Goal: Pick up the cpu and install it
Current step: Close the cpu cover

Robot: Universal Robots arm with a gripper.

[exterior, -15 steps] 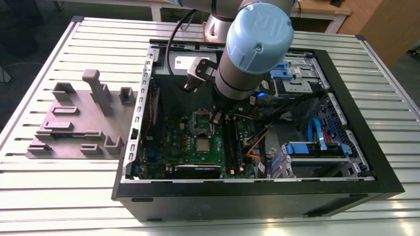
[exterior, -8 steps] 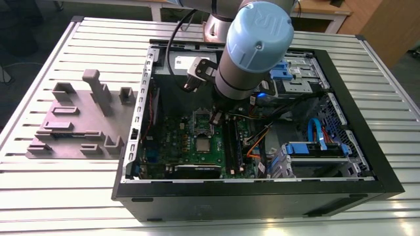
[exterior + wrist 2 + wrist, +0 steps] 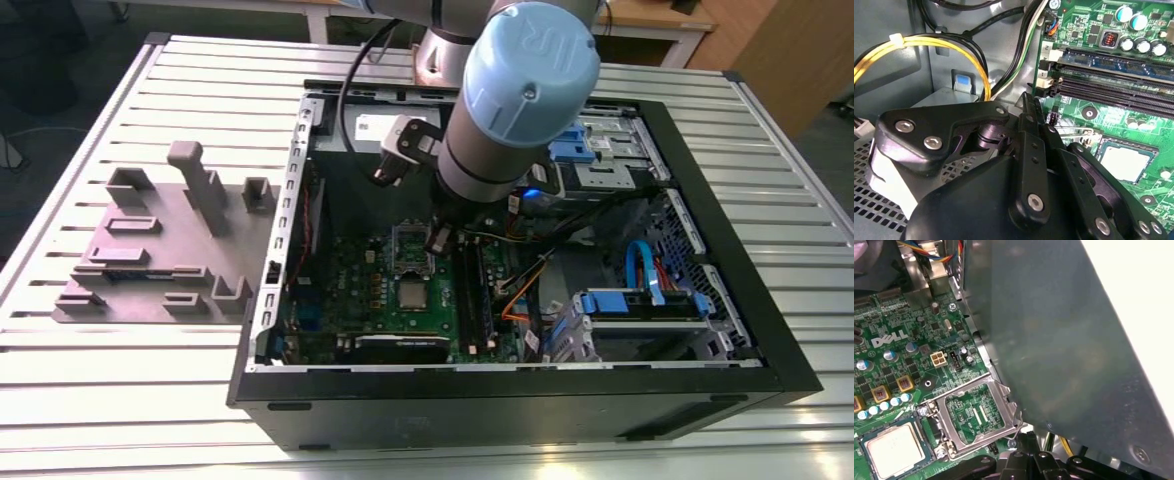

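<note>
The jaws hang just above the socket frame (image 3: 407, 245); they are closed, and nothing shows in them. Just beside the frame the cpu (image 3: 414, 293) lies flat in its socket, seemingly placed. Past the frame, on the exterior view's right, memory slots (image 3: 470, 285) and cables (image 3: 529, 290) crowd in, so any move likely calls for a straight vertical path.

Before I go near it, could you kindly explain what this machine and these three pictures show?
A robot arm reaches into an open computer case lying on a slatted metal table. The exterior view looks on from outside; both wrist views ride on the arm, facing the green motherboard. The cpu, a silvery square, lies on that board beside the open metal frame. The gripper hangs over the board nearby; it holds nothing. A grey fixture stands at the exterior view's left.
</note>
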